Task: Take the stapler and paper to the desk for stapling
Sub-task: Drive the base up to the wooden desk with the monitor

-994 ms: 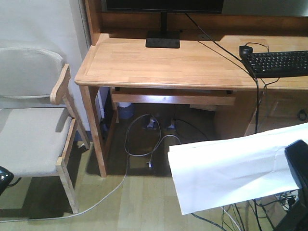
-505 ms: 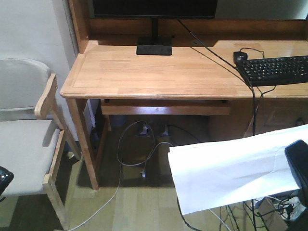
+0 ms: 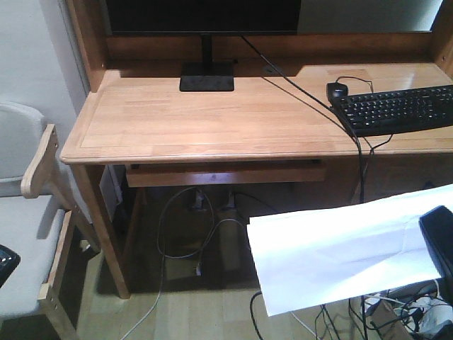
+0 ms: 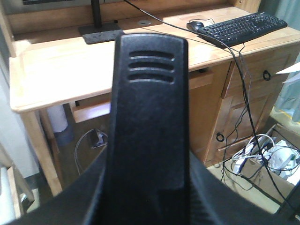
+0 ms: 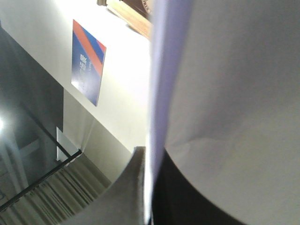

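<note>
Right pincer (image 3: 435, 237) is pressed together on the paper (image 3: 333, 251); left pincer's (image 4: 150, 206) state cannot be told. The desk (image 3: 212, 120) is brought nearer for placement.

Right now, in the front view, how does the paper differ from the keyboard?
The paper is plain white and faintly creased; the keyboard is black with rows of keys. The keyboard lies on the desk, at its right side; the paper is in the air, in front of the desk and below its top. Both are flat and roughly rectangular.
</note>
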`<state>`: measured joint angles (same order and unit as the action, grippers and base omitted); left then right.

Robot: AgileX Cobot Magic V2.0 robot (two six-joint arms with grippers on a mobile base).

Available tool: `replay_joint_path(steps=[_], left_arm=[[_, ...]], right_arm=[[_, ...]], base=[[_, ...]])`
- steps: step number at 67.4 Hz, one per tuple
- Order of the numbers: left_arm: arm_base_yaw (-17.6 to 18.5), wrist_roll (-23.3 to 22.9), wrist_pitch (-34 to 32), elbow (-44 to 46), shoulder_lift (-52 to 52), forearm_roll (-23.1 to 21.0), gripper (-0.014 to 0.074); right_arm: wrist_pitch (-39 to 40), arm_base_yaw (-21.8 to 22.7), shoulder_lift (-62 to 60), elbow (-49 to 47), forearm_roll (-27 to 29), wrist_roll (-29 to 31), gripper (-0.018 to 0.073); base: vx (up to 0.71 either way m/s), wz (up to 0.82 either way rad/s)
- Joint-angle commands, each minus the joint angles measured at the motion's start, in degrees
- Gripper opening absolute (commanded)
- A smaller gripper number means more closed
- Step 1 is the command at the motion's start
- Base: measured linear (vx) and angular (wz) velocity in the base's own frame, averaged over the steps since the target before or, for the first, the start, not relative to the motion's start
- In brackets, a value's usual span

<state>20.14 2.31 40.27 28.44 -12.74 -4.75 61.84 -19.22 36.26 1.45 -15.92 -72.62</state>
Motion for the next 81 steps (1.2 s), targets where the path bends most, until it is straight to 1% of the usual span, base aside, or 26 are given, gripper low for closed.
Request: replay_joint_path(steps=[1,33,81], left_arm=[[0.20,-0.12,-6.34,1.68,-0.56,-0.58,-0.0006],[0.20,-0.12,-6.34,1.68,-0.56,-0.58,-0.0006],[0.20,-0.12,-6.34,1.68,-0.56,-0.58,-0.0006]], right_arm=[[3.75,0.05,0.16,1.42,0.34,0.50,-0.0005],[3.96,0.05,0.16,1.42,0.34,0.50,-0.0005],[3.96,0.05,0.16,1.42,0.34,0.50,-0.0005]], base=[[0.12,-0.09],[0.12,-0.06],[0.12,0.04]])
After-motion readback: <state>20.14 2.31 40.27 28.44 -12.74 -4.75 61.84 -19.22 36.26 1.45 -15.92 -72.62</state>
